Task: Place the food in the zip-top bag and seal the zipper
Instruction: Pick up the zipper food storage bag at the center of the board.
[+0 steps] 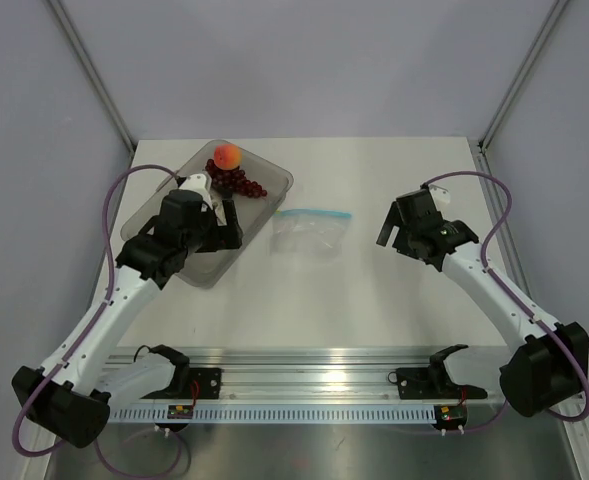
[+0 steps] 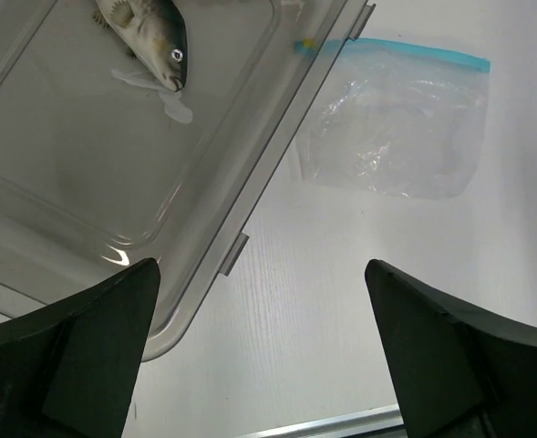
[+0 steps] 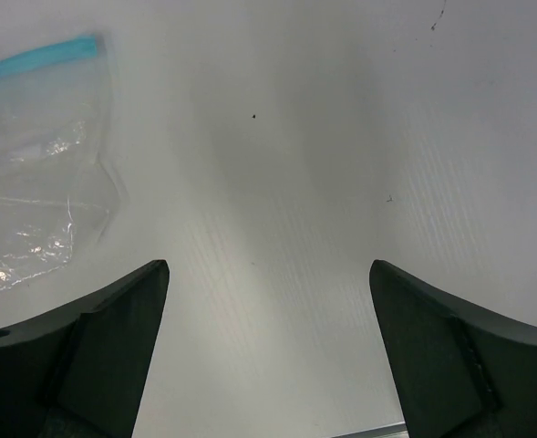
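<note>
The orange-red peach (image 1: 228, 155) and the dark grapes (image 1: 236, 180) lie at the far end of a translucent grey tray (image 1: 276, 184). The clear zip-top bag (image 1: 309, 230) lies flat and empty on the table right of the tray, its blue-teal zipper (image 1: 315, 213) along the far edge. The bag (image 2: 391, 128) and zipper (image 2: 405, 50) also show in the left wrist view, and the bag (image 3: 31, 173) in the right wrist view. My left gripper (image 1: 236, 232) is open and empty above the tray's right rim (image 2: 250, 192). My right gripper (image 1: 394, 238) is open and empty, right of the bag.
A grey toy fish (image 2: 154, 32) lies inside the tray. A metal rail (image 1: 304, 385) runs along the near edge. Grey walls and frame posts stand behind and at both sides.
</note>
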`<move>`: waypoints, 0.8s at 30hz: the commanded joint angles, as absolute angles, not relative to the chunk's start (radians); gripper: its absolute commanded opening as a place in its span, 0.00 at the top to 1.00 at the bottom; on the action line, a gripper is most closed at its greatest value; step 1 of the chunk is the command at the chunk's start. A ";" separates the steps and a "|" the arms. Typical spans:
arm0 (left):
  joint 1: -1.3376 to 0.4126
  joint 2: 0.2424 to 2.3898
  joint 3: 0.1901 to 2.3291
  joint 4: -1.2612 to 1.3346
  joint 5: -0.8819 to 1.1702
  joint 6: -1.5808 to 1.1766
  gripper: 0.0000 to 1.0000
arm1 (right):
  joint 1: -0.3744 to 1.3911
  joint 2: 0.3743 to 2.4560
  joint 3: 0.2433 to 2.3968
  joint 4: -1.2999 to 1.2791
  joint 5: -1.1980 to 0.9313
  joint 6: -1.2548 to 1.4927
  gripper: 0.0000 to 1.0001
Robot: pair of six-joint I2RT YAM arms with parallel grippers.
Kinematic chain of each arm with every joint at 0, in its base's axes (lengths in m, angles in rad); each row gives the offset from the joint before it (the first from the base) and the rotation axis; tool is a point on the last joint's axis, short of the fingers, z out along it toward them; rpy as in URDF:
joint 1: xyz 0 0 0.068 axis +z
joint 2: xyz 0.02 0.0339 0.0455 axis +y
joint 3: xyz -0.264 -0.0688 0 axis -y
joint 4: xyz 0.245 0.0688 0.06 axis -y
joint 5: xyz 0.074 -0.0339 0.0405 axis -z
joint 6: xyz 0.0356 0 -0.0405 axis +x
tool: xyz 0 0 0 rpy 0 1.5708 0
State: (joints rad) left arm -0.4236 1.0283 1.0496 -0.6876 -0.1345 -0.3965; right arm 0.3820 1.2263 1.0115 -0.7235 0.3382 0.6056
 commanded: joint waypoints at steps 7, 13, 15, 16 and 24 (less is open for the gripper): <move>-0.518 1.095 1.132 -0.673 -0.083 -0.408 0.01 | 0.387 1.140 0.963 -0.655 0.307 0.623 0.01; -0.666 1.268 1.215 -0.669 -0.106 -0.442 0.01 | 0.387 1.097 0.933 -0.650 0.288 0.643 0.01; -0.701 1.334 1.227 -0.647 -0.101 -0.456 0.02 | 0.387 1.071 0.920 -0.655 0.278 0.659 0.01; -0.710 1.363 1.238 -0.640 -0.104 -0.460 0.02 | 0.387 1.062 0.916 -0.664 0.273 0.666 0.01; -0.749 1.681 1.492 -0.673 -0.243 -0.492 0.12 | 0.387 0.919 0.847 -0.698 0.273 0.686 0.01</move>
State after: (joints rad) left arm -0.7433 1.6115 1.3754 -0.6868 -0.1410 -0.4625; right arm 0.3824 0.9653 0.8581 -0.6884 0.2726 0.6621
